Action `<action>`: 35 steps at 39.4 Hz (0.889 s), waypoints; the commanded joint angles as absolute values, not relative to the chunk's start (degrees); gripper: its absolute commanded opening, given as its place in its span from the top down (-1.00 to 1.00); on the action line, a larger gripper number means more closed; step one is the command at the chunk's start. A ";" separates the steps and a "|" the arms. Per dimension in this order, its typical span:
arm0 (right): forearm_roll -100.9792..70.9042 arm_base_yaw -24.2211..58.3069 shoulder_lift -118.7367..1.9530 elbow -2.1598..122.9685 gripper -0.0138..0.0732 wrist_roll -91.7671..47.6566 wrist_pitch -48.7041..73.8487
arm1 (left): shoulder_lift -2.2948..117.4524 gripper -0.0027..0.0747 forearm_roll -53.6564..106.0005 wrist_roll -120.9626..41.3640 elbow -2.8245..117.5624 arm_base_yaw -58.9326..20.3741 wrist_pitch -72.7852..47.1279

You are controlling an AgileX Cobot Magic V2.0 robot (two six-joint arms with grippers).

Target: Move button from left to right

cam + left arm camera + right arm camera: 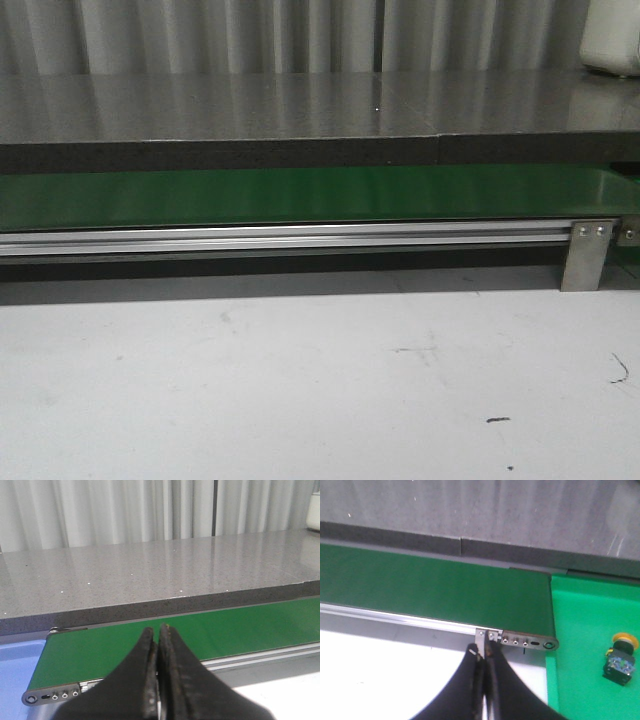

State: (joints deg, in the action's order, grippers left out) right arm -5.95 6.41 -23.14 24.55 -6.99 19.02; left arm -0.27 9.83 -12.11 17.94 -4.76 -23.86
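The button (pixel 620 658), an orange-yellow cap on a black blocky body, lies on a bright green surface (pixel 580 630) past the belt's end; it shows only in the right wrist view. My right gripper (pixel 482 649) is shut and empty, above the white table near the belt's end bracket, well apart from the button. My left gripper (pixel 156 629) is shut and empty, hovering by the near edge of the green conveyor belt (pixel 200 635) at its other end. No gripper and no button appear in the front view.
The green conveyor belt (pixel 300 195) on an aluminium rail (pixel 280 240) runs across the white table (pixel 300 380). A grey stone counter (pixel 300 105) stands behind it. A blue surface (pixel 15 665) lies by the belt's left end. A white object (pixel 612 40) sits at the far right.
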 commanded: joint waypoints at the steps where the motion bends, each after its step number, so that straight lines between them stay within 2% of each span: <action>1: -6.40 6.37 -14.64 22.25 0.84 -7.52 15.97 | -1.26 0.99 10.57 -12.11 19.36 -5.19 -19.65; 11: -6.40 6.37 -3.45 19.11 0.84 -7.52 15.65 | -1.26 0.99 10.57 -12.11 19.36 -5.19 -19.65; 35: -6.40 6.37 -3.33 19.11 0.84 -7.52 15.69 | -1.26 0.99 10.57 -12.11 19.36 -5.19 -19.65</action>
State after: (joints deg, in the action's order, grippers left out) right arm -6.17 6.41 -2.69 17.74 -6.99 20.48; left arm -0.27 9.83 -12.11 17.94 -4.76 -23.96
